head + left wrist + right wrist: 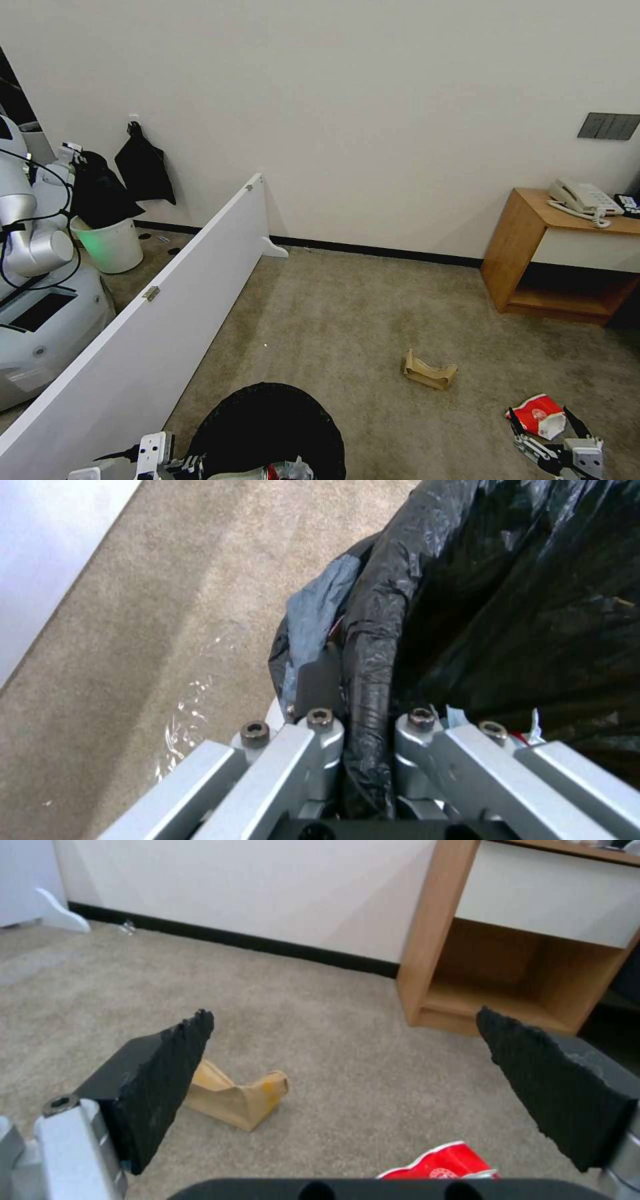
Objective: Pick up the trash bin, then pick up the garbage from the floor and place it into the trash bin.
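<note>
The trash bin, lined with a black bag, sits at the bottom centre of the head view. My left gripper is shut on its bagged rim, one dark finger outside the bag. Some litter lies inside the bin. My right gripper is open low on the right, its black pads spread wide. A crushed red-and-white cup lies on the carpet ahead of it and well below. Folded brown cardboard lies left of the cup.
A long white partition board runs diagonally on the left. Behind it stand another robot and a white bucket with a green glow. A wooden side table with a telephone stands at the right wall.
</note>
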You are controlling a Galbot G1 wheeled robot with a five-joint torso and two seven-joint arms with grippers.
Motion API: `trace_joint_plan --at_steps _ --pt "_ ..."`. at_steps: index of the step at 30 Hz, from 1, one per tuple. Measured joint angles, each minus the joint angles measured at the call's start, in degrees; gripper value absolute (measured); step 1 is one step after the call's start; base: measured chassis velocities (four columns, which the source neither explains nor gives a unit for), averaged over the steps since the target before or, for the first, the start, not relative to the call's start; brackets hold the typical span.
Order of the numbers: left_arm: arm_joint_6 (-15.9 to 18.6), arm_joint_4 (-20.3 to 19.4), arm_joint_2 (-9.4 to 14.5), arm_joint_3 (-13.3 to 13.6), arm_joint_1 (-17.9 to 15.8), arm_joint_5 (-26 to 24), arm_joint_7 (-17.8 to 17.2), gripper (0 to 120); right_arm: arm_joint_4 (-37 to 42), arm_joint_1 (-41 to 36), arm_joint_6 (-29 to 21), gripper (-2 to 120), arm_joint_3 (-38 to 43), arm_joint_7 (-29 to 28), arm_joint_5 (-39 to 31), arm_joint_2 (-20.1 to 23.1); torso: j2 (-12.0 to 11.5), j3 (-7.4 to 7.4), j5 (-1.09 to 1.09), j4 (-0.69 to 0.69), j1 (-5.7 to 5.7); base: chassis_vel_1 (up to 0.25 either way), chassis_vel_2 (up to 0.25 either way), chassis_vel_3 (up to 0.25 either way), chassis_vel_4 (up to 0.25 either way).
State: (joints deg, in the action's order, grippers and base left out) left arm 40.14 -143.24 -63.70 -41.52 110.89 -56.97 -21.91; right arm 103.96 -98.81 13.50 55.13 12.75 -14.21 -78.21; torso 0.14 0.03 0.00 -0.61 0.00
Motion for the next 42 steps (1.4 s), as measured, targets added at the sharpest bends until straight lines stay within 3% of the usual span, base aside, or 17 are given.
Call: trace_joint_plan --at_steps 42 --pt "-0.1 0.0 -0.2 0.0 -0.1 0.2 0.1 4 -1.0 0.8 0.8 100 0.8 0.4 -0.9 -0.3 0.0 0.00 0.00 0.00 0.00 -0.023 0.022 0.023 -0.022"
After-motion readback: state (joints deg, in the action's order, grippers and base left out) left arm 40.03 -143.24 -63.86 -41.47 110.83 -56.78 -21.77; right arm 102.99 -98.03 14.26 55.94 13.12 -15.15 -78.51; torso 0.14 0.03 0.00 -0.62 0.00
